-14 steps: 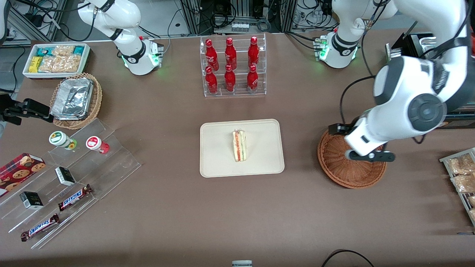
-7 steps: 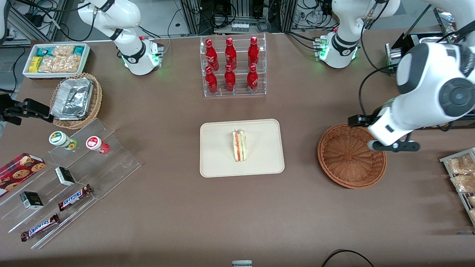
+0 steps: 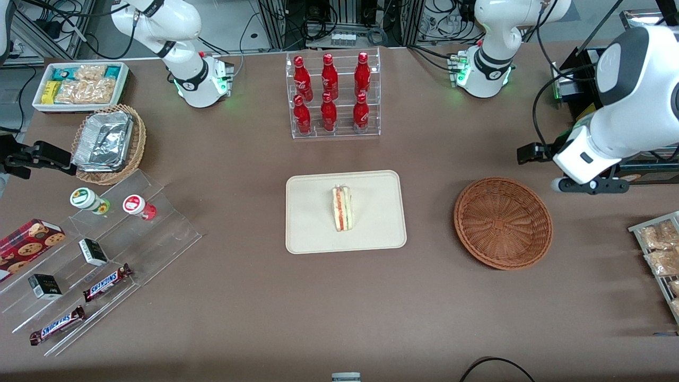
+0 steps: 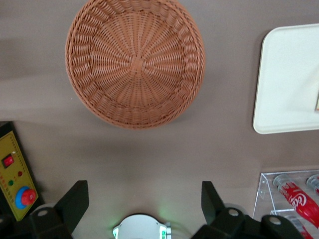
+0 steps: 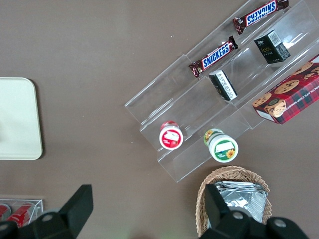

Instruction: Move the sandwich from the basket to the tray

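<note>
The sandwich (image 3: 342, 208) lies on its side in the middle of the cream tray (image 3: 371, 225), with its red and green filling edge showing. The round reddish-brown basket (image 3: 503, 223) sits empty beside the tray, toward the working arm's end of the table. My left gripper (image 3: 586, 185) hangs above the table just off the basket's rim, farther from the front camera than the basket. In the left wrist view the gripper (image 4: 142, 199) is open with nothing between its fingers, and the basket (image 4: 134, 62) and a corner of the tray (image 4: 284, 84) show.
A clear rack of red bottles (image 3: 333, 95) stands farther from the front camera than the tray. A yellow control box (image 4: 15, 174) and black equipment (image 3: 594, 69) sit near the gripper. A wire rack of snack bags (image 3: 660, 254) is at the working arm's end.
The left arm has drawn back from above the basket toward the working arm's end and away from the front camera, uncovering the basket. The sandwich and tray have not moved.
</note>
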Controlling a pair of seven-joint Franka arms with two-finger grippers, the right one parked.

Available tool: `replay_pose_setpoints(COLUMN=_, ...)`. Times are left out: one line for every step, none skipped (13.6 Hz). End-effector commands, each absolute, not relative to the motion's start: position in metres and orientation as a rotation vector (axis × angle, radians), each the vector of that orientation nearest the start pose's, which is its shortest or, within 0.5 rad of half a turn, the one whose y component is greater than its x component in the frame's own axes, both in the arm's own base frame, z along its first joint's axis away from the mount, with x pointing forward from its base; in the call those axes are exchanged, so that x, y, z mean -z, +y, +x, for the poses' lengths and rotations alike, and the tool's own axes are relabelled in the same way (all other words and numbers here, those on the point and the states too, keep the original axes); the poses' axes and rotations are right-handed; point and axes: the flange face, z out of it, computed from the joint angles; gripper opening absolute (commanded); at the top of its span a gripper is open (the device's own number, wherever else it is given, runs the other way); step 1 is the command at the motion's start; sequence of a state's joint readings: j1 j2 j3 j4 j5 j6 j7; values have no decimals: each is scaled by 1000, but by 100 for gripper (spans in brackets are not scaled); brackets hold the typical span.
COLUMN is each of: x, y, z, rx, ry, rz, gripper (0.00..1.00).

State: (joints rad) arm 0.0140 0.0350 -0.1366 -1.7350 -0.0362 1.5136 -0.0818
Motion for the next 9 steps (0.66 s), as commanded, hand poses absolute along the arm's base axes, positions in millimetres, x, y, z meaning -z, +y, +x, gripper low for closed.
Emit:
replay_pose_setpoints(x=-551, y=-62, z=518, rx=-410, ry=63, rz=-3110, gripper=100)
replay_pose_setpoints(x=-555, y=-58, z=514, rx=-424, ry=58, rz=-3108, gripper=100)
replay_pose_setpoints(x=-562, y=-51, z=511, rx=-441, ry=83, rz=-3110, gripper=100)
replay_pose_setpoints(x=-569, y=-44, z=509, rx=-465, ry=110, rz=-3112, gripper=100)
replay_pose_setpoints(x=-573, y=-38, z=508, rx=-478, ry=94, rz=-3113, gripper=100)
replay_pose_setpoints(x=-576, y=-36, z=505, rx=-475, ry=90, rz=-3113, gripper=100)
replay_pose_setpoints(x=-579, y=-35, z=504, rx=-466, ry=85, rz=-3114, gripper=100)
replay_pose_setpoints(x=-579, y=-38, z=504, rx=-463, ry=87, rz=-3113, gripper=100)
replay_pose_setpoints(x=-579, y=-41, z=504, rx=-461, ry=87, rz=-3112, gripper=100)
